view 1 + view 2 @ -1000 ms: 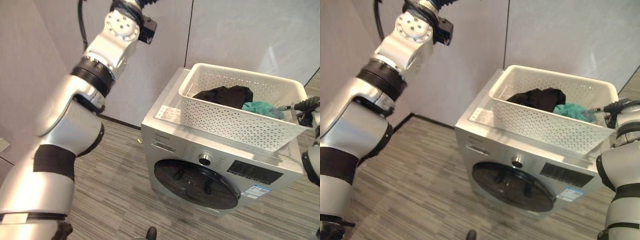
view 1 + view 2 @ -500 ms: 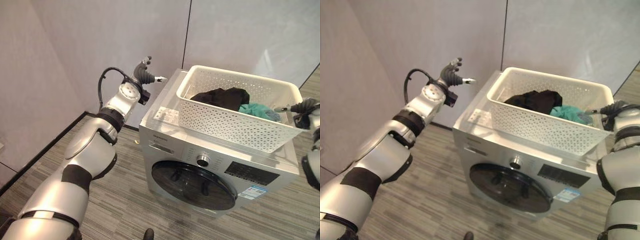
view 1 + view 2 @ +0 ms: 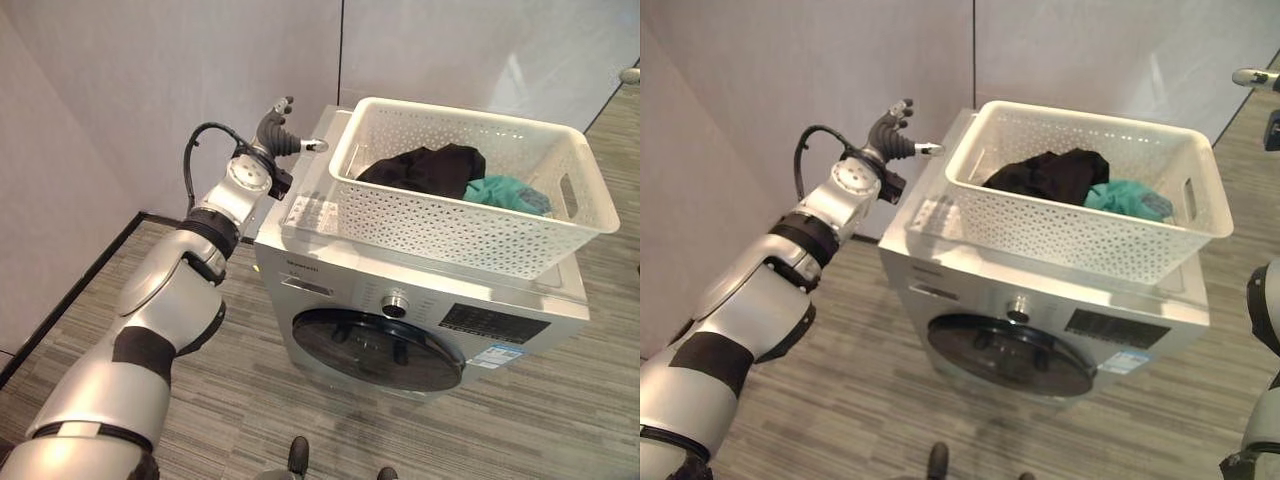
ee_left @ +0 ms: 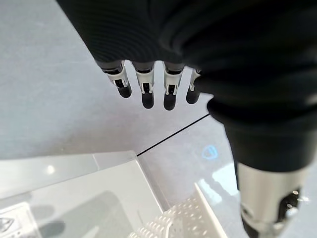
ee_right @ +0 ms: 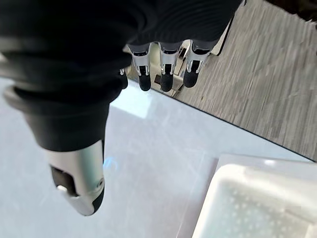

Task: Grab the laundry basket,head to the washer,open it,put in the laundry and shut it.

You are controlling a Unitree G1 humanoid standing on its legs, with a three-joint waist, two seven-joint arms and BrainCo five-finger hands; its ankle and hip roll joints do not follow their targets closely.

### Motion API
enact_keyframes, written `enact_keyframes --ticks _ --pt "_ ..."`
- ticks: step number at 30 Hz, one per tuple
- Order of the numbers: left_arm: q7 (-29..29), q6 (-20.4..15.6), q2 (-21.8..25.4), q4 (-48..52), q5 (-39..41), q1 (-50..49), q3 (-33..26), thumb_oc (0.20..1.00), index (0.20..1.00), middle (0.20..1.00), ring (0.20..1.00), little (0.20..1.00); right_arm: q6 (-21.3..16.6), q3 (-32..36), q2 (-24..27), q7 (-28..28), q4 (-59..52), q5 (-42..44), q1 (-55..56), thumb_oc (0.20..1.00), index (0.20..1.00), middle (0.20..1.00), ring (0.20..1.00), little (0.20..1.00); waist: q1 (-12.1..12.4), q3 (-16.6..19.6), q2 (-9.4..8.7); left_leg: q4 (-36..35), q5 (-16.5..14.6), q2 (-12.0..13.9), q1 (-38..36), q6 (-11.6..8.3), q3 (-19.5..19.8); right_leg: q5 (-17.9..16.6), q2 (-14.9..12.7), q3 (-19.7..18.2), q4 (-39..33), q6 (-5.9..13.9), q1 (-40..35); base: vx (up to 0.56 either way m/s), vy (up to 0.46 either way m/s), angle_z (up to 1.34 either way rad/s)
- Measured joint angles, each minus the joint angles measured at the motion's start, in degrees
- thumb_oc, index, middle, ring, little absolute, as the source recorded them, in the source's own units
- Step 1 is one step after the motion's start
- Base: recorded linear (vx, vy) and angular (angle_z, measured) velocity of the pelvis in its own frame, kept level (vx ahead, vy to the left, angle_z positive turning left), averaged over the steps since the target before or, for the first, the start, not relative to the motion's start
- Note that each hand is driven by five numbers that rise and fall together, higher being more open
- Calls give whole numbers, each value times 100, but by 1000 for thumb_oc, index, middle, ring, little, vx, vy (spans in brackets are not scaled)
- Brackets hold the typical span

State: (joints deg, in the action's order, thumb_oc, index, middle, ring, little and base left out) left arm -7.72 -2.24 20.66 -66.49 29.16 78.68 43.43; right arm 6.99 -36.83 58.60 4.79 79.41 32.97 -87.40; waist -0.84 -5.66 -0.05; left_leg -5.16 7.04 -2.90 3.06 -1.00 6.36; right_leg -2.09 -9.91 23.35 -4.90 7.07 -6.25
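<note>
Grey wall (image 3: 180, 80), striped carpet (image 3: 240, 400)

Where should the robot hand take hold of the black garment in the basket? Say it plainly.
Come from above through the open top of the white basket, since its perforated walls block the sides. Grip the black garment at its raised bunched hump, on the side away from the teal cloth that lies against it. The left robot hand, open beside the washer, looks nearer.

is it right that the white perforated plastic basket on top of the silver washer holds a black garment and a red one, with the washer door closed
Not quite: beside the black garment lies a teal garment, not a red one, as the left eye view shows. The white perforated plastic basket does sit on the silver washer, door closed.
</note>
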Motion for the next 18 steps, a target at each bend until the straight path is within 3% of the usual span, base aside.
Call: enact_keyframes --ticks 4,9,13,15,17,18 --pt "1 -33 154 35 3 -1 1 1000 1000 1000 1000 1000 0 2 67 -53 20 3 10 1000 1000 1000 1000 1000 -12 -37 34 0 0 17 -15 0 -46 -9 10 -54 0 -6 9 -2 1 -6" --pt "64 -135 766 627 -7 -92 38 1000 1000 1000 1000 1000 -62 133 735 -51 -15 38 493 1000 1000 1000 1000 1000 10 -76 46 -2 -3 20 -25 3 -63 -12 10 -70 0 -8 7 1 -1 -1" --pt "182 -254 1891 1491 -31 -365 9 1000 1000 1000 1000 1000 -58 812 1543 28 31 40 1536 1000 1000 1000 1000 1000 11 -230 132 -5 -26 14 -155 30 -71 -11 7 -69 -2 -7 -126 0 0 0" --pt "229 -322 2285 1723 -18 -538 -46 1000 1000 1000 1000 1000 -53 1128 1683 49 15 0 1969 1000 1000 1000 1000 1000 24 -273 197 -6 -27 19 -207 32 -70 -7 7 -80 -3 -6 -172 2 -16 -3" --pt "364 -412 2926 2582 74 -1013 -171 1000 1000 1000 1000 1000 -73 2123 1868 50 -32 -14 3217 1000 1000 1000 1000 1000 44 -277 224 -6 -51 36 -216 38 -51 11 31 -50 -4 -17 -190 -6 -11 4" --pt "368 -419 2941 2618 88 -1030 -179 1000 1000 1000 1000 1000 -73 2154 1870 50 -21 -16 3255 1000 1000 1000 1000 1000 43 -277 225 -6 -56 38 -214 31 -54 11 31 -52 -4 -19 -187 -14 -5 4"
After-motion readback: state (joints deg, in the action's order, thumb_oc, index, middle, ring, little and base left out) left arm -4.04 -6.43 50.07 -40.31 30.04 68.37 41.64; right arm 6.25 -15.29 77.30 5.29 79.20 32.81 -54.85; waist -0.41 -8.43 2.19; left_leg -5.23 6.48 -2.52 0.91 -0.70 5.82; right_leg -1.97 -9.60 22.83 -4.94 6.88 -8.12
